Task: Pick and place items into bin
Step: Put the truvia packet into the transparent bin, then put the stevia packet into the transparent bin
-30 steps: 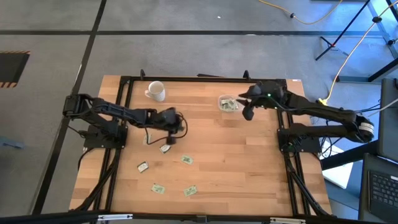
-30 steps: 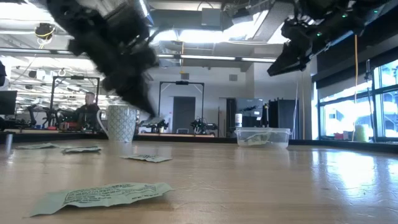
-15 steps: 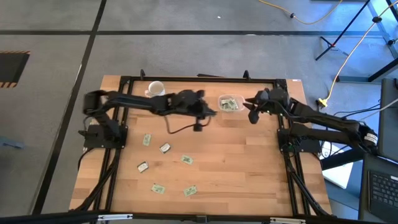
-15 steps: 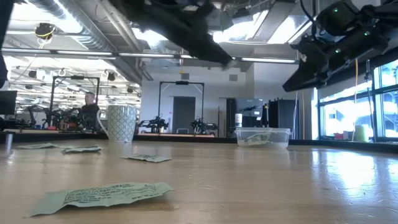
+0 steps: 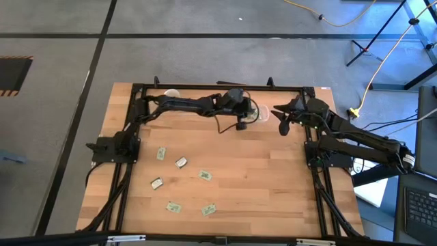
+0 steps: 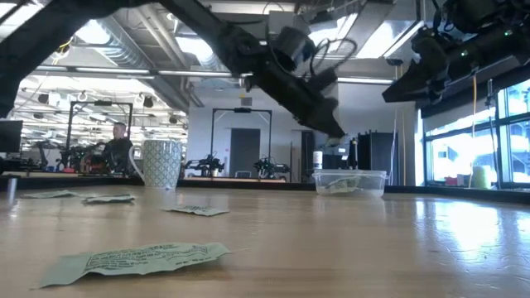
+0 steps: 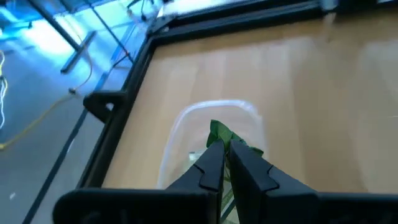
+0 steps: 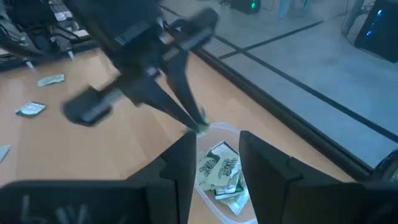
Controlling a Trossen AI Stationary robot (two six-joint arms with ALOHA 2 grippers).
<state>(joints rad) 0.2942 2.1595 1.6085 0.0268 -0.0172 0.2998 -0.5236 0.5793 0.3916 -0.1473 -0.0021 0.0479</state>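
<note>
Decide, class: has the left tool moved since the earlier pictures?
Yes. The left tool, pinching a packet, travelled from the table's left-middle toward the bin at the far edge.

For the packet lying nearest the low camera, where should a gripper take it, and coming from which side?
That packet lies flat on the table, so probably from straight above, fingers straddling its short width and closing on its long edges near the middle. Its right end curls slightly off the wood, which may offer an easier pinch. The left gripper is busy, shut on a packet over the bin.

Pale green-and-white packets — clear bin — pale wood table, black frame.
</note>
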